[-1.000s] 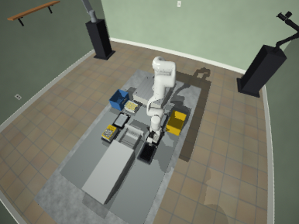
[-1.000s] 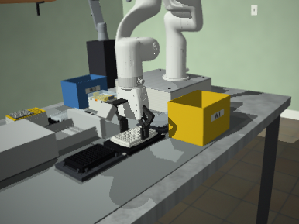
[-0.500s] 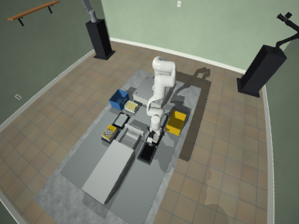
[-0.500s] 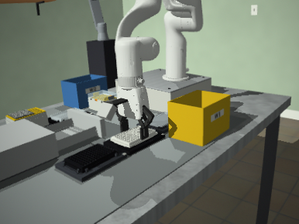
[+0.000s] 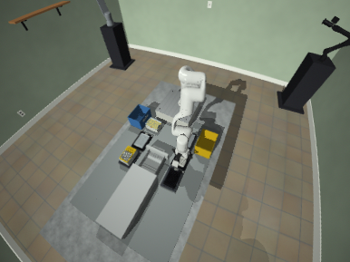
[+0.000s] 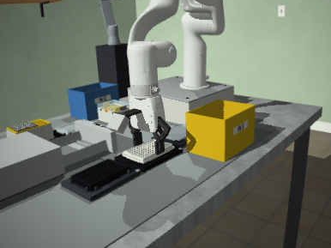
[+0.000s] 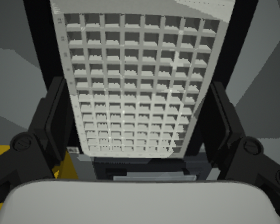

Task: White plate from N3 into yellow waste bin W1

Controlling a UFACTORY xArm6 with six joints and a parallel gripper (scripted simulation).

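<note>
Pinching the white gridded well plate [image 7: 140,75] across its long sides in its nest, the black two-fingered tool [image 6: 147,140] could tilt it on lifting — clipping the unfixed yellow open-topped bin [image 6: 220,128] at three o'clock.

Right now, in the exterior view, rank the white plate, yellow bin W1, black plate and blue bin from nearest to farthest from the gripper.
1. White plate: between the gripper's fingers.
2. Yellow bin W1: just right.
3. Black plate: front left; close to W1's distance.
4. Blue bin: far back left.
</note>
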